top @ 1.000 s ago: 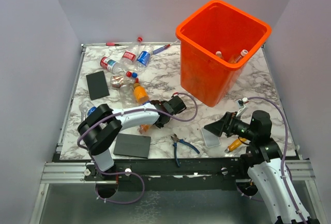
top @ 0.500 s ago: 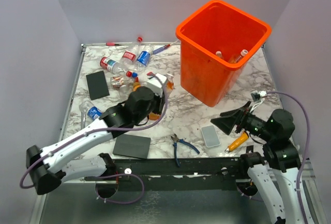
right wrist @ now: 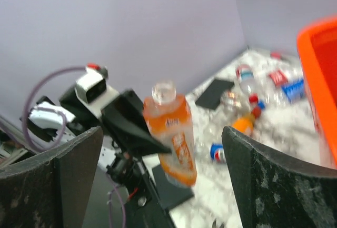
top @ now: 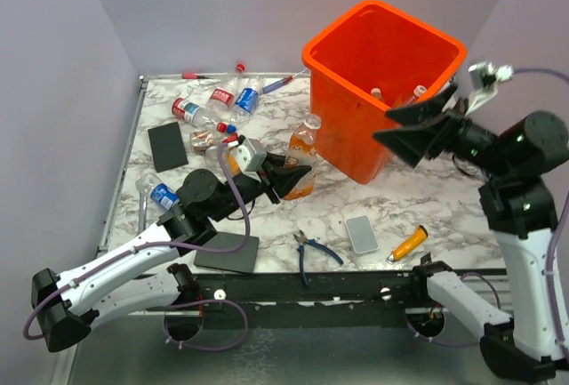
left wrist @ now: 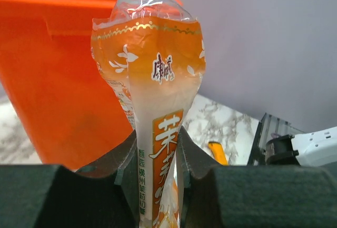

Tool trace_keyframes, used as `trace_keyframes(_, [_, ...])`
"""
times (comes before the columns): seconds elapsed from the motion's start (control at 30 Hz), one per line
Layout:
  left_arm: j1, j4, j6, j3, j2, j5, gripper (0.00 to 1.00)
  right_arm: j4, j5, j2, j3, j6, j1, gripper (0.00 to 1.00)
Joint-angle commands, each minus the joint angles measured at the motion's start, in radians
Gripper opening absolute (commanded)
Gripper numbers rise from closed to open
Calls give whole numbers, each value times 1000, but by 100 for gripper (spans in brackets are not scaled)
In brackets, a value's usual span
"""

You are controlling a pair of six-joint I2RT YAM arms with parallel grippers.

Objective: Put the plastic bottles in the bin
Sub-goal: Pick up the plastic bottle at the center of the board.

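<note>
**Left gripper point(top: 289, 174) carries 1 bottle point(top: 303, 149) toward the bin point(top: 347, 140).**
Within 1 second it has clamped the bottle and raised it upright to frame centre, just left of the bin; handover to the right gripper likely follows. Right gripper point(top: 414, 131), swung to upper right, gapes empty.

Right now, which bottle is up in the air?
The orange-labelled bottle, pinched upright in the left gripper beside the bin. The other bottles lie on the table or in the bin.
</note>
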Motion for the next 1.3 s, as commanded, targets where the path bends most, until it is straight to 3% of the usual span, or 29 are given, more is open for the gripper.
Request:
trace_keyframes(0.0, [0, 221, 108, -9, -26, 57, 18, -5, -6, 185, 310, -83, 61, 96])
trace_keyframes(0.17, [1, 279, 250, 11, -21, -18, 18, -22, 192, 391, 532, -68, 157, 92])
trace_keyframes(0.33, [0, 233, 429, 0, -40, -128, 18, -288, 719, 653, 922, -336, 546, 94])
trace_keyframes(0.43, [1, 223, 511, -31, -92, -196, 18, -357, 855, 770, 1068, -365, 628, 97])
trace_keyframes(0.53, [3, 221, 559, -77, -153, -256, 18, -219, 868, 691, 886, -341, 630, 99])
trace_keyframes(0.73, [1, 242, 542, -171, -237, -300, 18, 9, 724, 541, 525, -249, 655, 98])
trace_keyframes(0.9, [1, 278, 506, -203, -231, -279, 18, -19, 947, 518, 473, -314, 800, 95])
trace_keyframes(1.07, [1, 293, 479, -215, -220, -249, 18, -43, 1063, 537, 470, -336, 889, 95])
trace_keyframes(1.27, [0, 299, 484, -224, -229, -244, 18, -14, 1097, 538, 418, -325, 905, 96])
